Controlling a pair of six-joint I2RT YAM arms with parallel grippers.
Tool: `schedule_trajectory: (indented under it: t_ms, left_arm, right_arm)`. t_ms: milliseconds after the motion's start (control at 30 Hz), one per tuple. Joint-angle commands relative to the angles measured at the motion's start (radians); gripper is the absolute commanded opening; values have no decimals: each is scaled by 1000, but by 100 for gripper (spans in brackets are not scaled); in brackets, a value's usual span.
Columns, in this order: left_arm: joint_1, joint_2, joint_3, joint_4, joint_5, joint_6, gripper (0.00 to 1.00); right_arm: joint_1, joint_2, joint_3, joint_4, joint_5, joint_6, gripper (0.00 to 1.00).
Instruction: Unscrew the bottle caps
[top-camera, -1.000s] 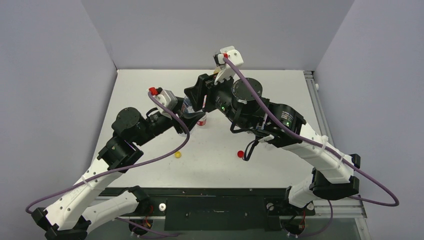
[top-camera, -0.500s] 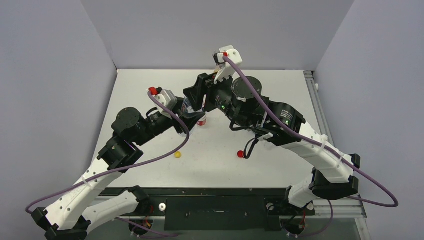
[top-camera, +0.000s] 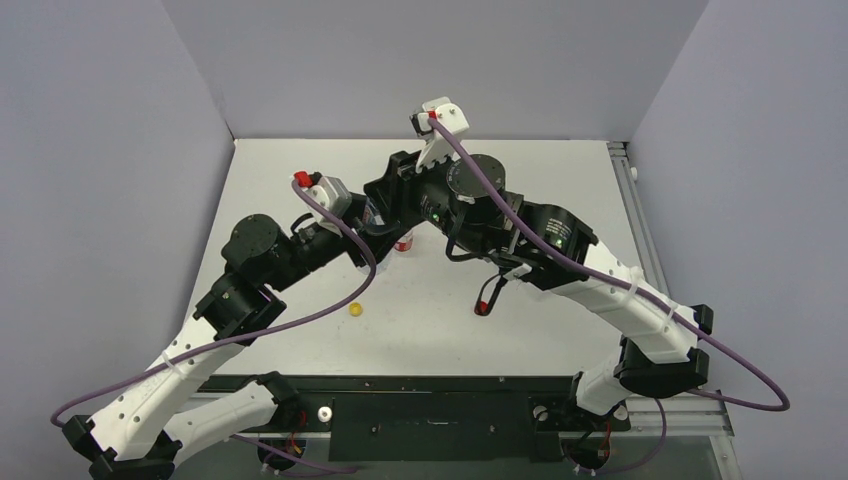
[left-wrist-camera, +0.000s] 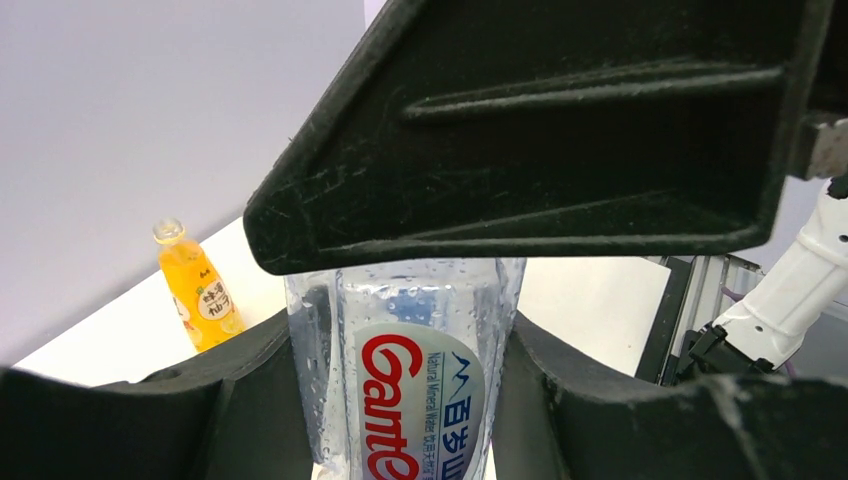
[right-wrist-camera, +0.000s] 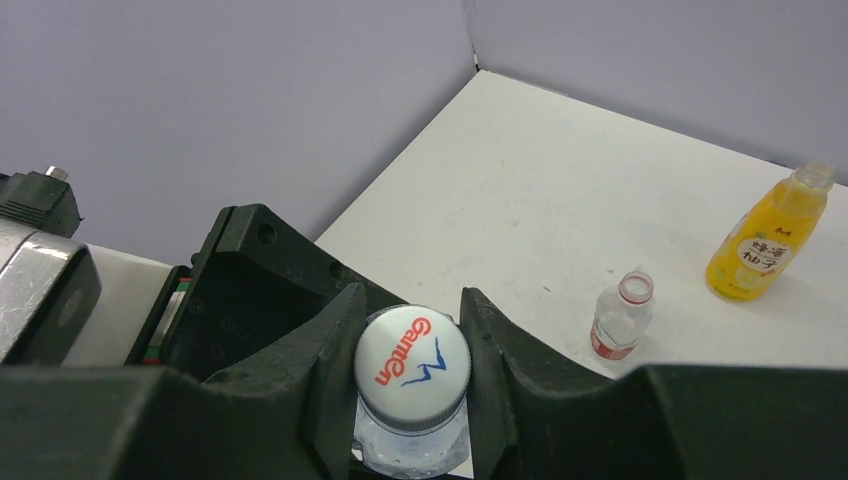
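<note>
The left claw (left-wrist-camera: 410, 430) pinches the water bottle (left-wrist-camera: 420, 340) low on its body, its fingers (left-wrist-camera: 150, 420) pressed to either side of the label, and the bottle stands upright between them. Directly above it sits the right claw (right-wrist-camera: 412, 335). Its own fingers (right-wrist-camera: 325, 370) flank the bottle's white cap (right-wrist-camera: 412, 370) and seem to touch it on both sides, so it reads as clamped on the cap, though the contact itself is partly hidden. Ahead of the right claw, on the table (right-wrist-camera: 540, 170), a small bottle (right-wrist-camera: 620, 322) with a red-white label stands open-necked. Farther out, to the right in that wrist view, stands the juice bottle (right-wrist-camera: 765, 240), also uncapped. Back toward the arm bases, well apart from both claws, lie two loose caps — a yellow cap (top-camera: 355, 309) and a red cap (top-camera: 481, 308).
</note>
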Motion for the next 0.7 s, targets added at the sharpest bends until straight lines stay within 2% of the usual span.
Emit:
schedule_trajectory:
  t_ms: [0,133,200,267,333,400,533,667]
  left_arm:
    - [-4,-11,35,40,14,-15,1]
    - [-4,-15,28,46,41,-41,2]
    - [-4,-19,24,56,84,-73,2]
    - [-4,-22,23,85,148,-121,2]
    - [-1,-22,30,104,230,-178,3]
    - [0,-18,38,115,315,-237,3]
    - [-1,-9,59,121,429,-316,3]
    - [-2,-1,70,119,473,-337,3]
  right_arm:
    - [-4,-54,-19,46,15,-10,16]
    - [-5,-89,-24,67,-18,-57,1]
    - [-15,-125,-54,102,-92,-88,0]
    - [-36,-167,-94,150,-238,-112,0]
    - [-55,-213,-145,216,-499,-124,0]
    - [-60,-258,-200,287,-635,-134,0]
    - [-64,-305,-256,368,-779,-131,0]
    - [-64,-291,-228,322,-791,-141,0]
